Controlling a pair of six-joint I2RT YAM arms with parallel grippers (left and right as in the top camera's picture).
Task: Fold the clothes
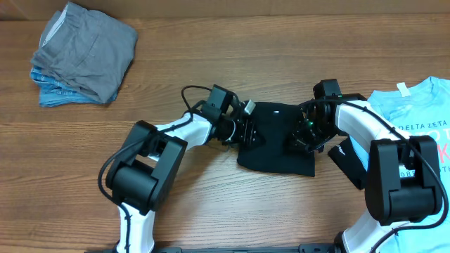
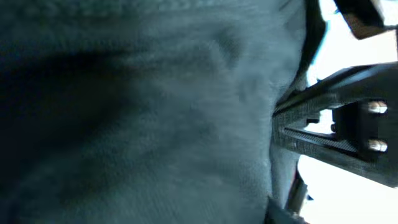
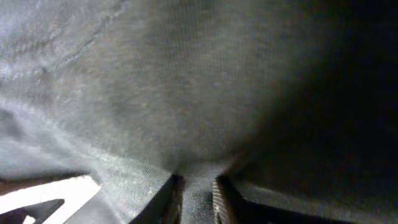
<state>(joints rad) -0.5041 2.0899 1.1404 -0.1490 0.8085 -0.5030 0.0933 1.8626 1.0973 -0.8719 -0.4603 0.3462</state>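
Right gripper (image 3: 195, 186) clenched on a pinch of the black T-shirt (image 1: 275, 151), which lies on the table (image 1: 211, 204). Left gripper (image 1: 246, 131) is against the same cloth; can't tell its grip.

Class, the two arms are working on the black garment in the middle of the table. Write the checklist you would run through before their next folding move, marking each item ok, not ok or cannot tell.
1. Hold of the right gripper on the black garment: ok, cloth is clamped in it.
2. Hold of the left gripper: cannot tell, blurred cloth fills its wrist view.
3. Grippers on opposite sides of the garment: ok, one at its left edge, one at its right.
4. The grey folded pile apart from the garment: ok, far corner.
5. The light-blue tee apart from the garment: ok.
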